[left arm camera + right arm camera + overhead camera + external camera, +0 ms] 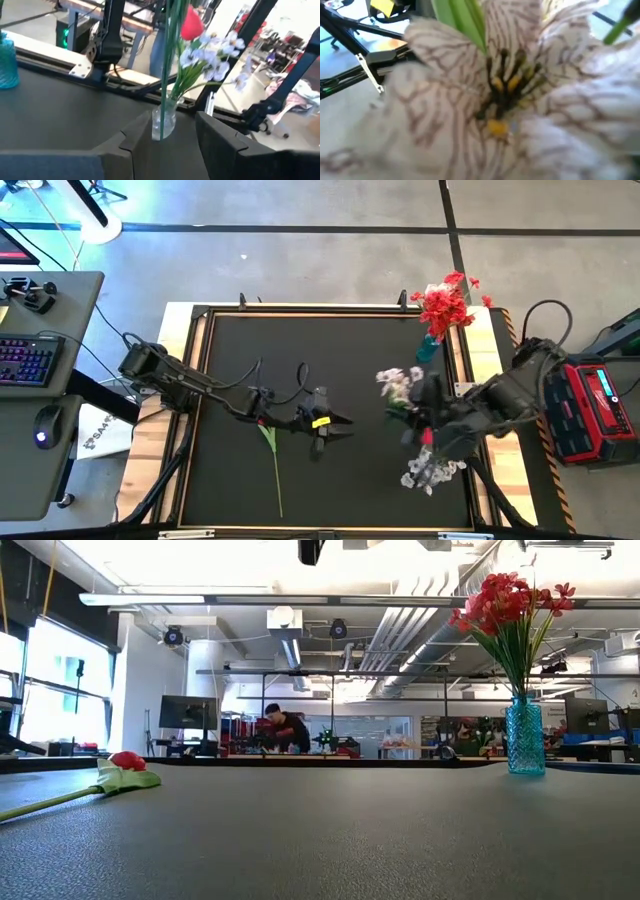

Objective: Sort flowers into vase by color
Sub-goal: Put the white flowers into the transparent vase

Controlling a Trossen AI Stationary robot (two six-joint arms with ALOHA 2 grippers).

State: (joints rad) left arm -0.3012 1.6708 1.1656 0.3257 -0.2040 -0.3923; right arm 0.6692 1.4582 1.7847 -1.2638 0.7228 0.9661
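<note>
A teal vase (428,348) with red blossom clusters (445,302) stands at the table's far right. A clear vase (162,121) holds small white blossoms (212,50), a red bud (191,22) and green stems (170,55). My right gripper (426,435) is above it among white blossoms (396,385); a white veined bloom (505,95) fills its wrist view and hides its fingers. My left gripper (172,150) stands open mid-table, short of the clear vase, nothing between its fingers. A red bud (126,760) with a long stem (273,465) lies flat on the table. My right gripper is among the flowers over the clear vase, but the blossoms hide its fingers in every view. I cannot tell whether it has a stem or touches anything.
The black mat has a raised frame (190,380). A side table with a keyboard (28,360) and a mouse stands at the left, a red box (600,408) at the right. A person (285,730) sits far off in the room behind.
</note>
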